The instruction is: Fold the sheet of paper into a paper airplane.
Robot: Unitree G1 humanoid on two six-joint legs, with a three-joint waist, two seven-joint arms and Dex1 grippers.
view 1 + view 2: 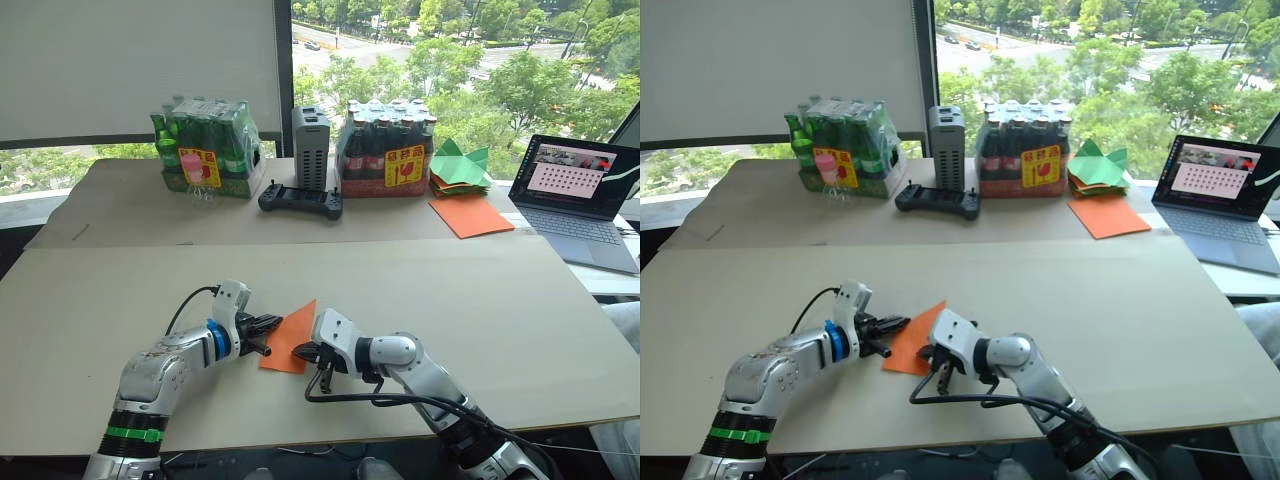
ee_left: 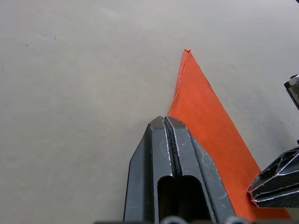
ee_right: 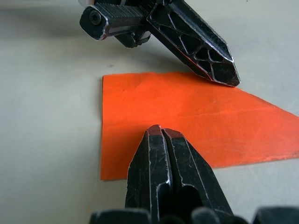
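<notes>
**Wedge pinned between my two grippers**

The paper [image 1: 289, 338] lies flat on the near table [image 1: 480, 300] as a pointed wedge, nose aimed away from me. My left gripper [image 1: 272, 324] touches its left edge, fingers closed, holding nothing. My right gripper [image 3: 161, 132], also closed and empty, presses its near right edge. Uneven pressure, I judge, could skid the wedge and skew the crease.

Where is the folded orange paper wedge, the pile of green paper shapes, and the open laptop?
folded orange paper wedge [image 1: 289, 338], left eye view, its middle.
pile of green paper shapes [image 1: 459, 168], left eye view, top sheet.
open laptop [image 1: 575, 178], left eye view, its screen.
</notes>
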